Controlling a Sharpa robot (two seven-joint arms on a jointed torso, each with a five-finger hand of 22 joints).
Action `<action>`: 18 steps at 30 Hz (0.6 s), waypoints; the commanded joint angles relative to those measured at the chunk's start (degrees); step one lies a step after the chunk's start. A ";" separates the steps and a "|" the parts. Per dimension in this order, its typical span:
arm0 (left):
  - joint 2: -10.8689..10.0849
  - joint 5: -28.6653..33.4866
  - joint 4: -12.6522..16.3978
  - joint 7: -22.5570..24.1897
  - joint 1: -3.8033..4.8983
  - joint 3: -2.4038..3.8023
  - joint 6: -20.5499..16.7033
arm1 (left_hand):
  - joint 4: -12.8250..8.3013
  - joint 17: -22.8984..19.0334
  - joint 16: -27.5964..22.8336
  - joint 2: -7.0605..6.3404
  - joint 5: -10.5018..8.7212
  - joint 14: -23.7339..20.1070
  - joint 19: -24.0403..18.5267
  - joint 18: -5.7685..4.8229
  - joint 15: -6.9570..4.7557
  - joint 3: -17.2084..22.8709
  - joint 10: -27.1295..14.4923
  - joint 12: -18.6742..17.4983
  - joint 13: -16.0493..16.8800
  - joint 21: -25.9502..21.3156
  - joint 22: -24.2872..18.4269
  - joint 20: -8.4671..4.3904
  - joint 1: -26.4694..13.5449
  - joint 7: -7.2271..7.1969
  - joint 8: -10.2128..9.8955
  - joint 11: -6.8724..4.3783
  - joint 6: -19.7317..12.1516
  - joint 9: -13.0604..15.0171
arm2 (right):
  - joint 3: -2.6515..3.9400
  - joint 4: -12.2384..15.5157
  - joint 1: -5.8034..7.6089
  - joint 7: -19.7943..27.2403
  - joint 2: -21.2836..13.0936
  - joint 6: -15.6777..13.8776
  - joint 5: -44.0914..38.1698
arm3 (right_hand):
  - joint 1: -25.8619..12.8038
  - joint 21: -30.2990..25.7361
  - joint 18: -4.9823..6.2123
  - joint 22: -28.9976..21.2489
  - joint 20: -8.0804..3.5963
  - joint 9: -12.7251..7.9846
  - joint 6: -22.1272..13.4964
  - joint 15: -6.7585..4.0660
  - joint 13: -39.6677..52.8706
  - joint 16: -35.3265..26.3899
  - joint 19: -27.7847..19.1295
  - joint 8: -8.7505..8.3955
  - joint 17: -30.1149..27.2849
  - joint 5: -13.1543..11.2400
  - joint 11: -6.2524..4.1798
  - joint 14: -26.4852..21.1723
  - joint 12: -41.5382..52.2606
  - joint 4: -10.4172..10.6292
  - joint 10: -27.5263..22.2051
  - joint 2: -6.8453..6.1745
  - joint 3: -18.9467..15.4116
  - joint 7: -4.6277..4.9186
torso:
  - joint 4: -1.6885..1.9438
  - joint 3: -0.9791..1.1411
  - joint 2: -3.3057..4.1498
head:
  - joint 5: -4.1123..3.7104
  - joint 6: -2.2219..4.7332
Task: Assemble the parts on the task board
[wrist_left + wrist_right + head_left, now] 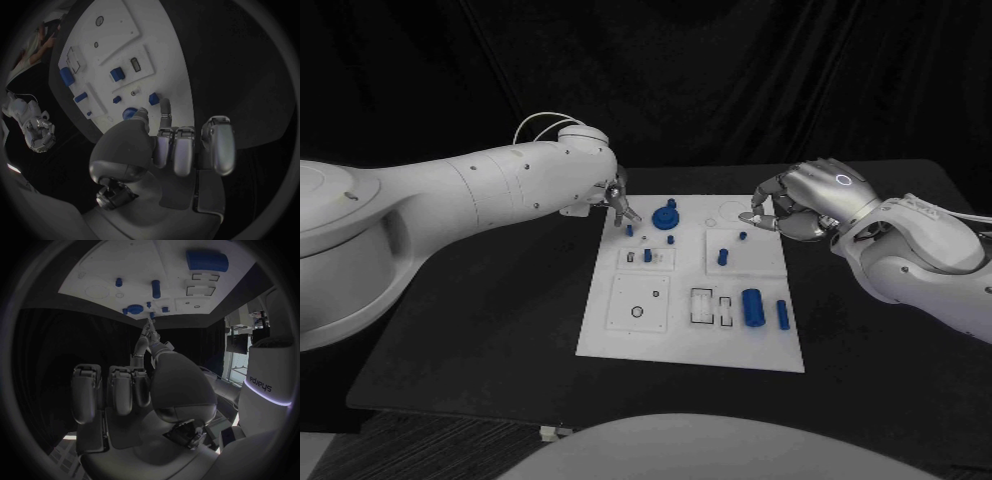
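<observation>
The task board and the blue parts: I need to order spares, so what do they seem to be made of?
The task board looks like white matte plastic: a flat even surface with crisp recessed pockets and no glare. It could be painted; the pictures leave that open. The blue parts, such as the large cylinder, look like moulded or printed plastic: uniform saturated colour with a soft, dull sheen.

- The near left part of the task board (pixel 610 335) is flat, with room above.
- The left hand (pixel 617 205) and the round blue part (pixel 665 214) crowd the far left corner.
- The blue cylinders (pixel 753 307) lie at the near right.
</observation>
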 commanded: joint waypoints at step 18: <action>0.50 -0.19 -0.26 1.03 -0.56 0.05 1.83 | -0.45 15.93 1.02 -0.11 4.47 6.16 1.40 0.05 -0.97 2.97 6.57 1.24 15.37 -0.01 12.34 -0.72 0.26 -0.02 -3.77 -0.52 2.91 -1.63 | 0.05 -0.19 -0.15 -0.94 0.14 0.58 -0.07 | 1.29 -1.04 -1.38 14.69 -0.29 0.94 -0.57 -0.19 15.12 0.77 4.22 0.43 15.19 1.29 -0.12 5.87 0.95 0.38 6.54 -0.25 1.77 -0.02 | 0.03 0.02 -0.06 | 0.01 -0.01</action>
